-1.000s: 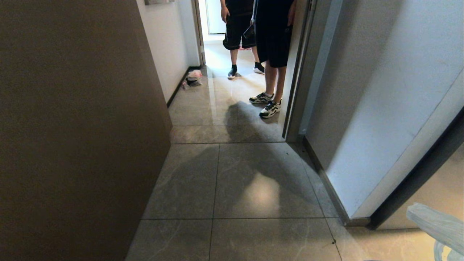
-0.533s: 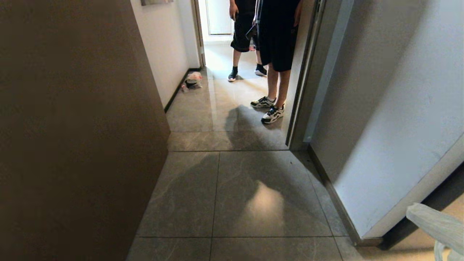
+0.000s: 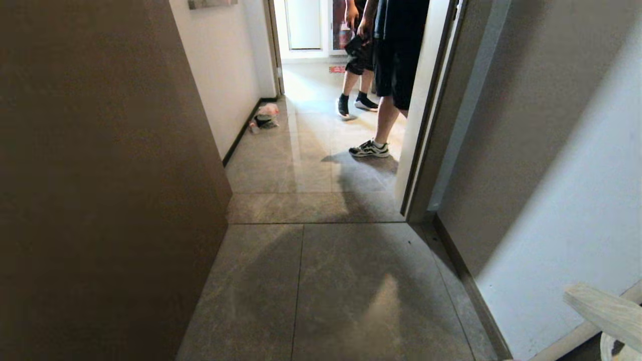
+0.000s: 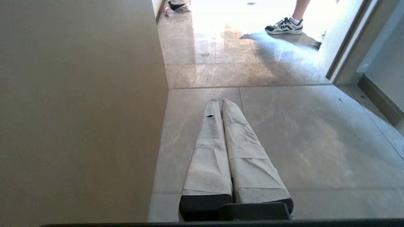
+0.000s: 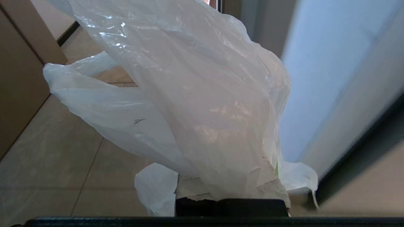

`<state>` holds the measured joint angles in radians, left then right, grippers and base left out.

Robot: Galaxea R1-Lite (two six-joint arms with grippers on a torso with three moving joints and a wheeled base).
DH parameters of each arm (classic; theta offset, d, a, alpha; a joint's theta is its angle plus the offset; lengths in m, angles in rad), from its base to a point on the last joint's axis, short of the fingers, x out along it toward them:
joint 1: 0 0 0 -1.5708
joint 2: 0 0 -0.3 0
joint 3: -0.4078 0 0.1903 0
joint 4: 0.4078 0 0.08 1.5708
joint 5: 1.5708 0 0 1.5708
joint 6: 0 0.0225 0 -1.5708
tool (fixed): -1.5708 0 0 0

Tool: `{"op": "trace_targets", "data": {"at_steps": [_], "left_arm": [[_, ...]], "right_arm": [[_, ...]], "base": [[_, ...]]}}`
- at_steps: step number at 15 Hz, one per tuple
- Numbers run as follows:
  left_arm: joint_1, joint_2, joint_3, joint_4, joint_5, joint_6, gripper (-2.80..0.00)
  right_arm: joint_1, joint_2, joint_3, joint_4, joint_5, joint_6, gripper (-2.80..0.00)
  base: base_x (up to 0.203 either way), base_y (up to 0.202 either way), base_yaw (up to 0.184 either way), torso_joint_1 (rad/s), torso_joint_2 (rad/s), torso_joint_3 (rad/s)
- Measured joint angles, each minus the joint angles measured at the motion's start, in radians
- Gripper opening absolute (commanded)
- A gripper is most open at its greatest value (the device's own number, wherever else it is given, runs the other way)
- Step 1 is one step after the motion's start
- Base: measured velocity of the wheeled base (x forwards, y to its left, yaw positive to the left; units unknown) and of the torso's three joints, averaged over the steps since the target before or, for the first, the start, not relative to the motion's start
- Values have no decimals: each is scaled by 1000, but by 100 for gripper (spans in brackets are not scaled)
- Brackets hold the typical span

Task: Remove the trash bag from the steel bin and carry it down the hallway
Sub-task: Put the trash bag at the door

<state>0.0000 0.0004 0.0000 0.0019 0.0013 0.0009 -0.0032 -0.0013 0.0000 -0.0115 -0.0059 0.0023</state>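
Note:
The trash bag (image 5: 202, 104), thin translucent white plastic, hangs bunched in front of the right wrist camera. My right gripper (image 3: 608, 315) is shut on it, low at the right edge of the head view, and the plastic covers most of its tape-wrapped fingers (image 5: 189, 189). In the left wrist view my left gripper (image 4: 220, 101) is shut and empty, its white-wrapped fingers pressed together above the tiles beside the brown wall. The hallway floor (image 3: 351, 281) of beige-grey tiles stretches ahead. The steel bin is out of view.
A brown wall (image 3: 100, 200) closes the left side and a white wall (image 3: 551, 200) the right. A door frame (image 3: 426, 125) narrows the passage ahead. Two people (image 3: 396, 60) stand beyond it. A small bag and a bottle (image 3: 265, 118) lie by the left baseboard.
The whole view has shifted forward along the hallway, and the door frame is nearer. The dark door edge at lower right has slid out of view. The two people have stepped back and to the right.

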Motion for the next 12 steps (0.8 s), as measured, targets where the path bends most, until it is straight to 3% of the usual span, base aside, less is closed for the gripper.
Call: {"op": "trace_targets", "data": {"at_steps": [12], "left_arm": [[0, 0, 0, 0, 0, 0, -280]], "right_arm": [[0, 0, 0, 0, 0, 0, -280]], "base": [[192, 0, 1, 2, 2, 2]]}}
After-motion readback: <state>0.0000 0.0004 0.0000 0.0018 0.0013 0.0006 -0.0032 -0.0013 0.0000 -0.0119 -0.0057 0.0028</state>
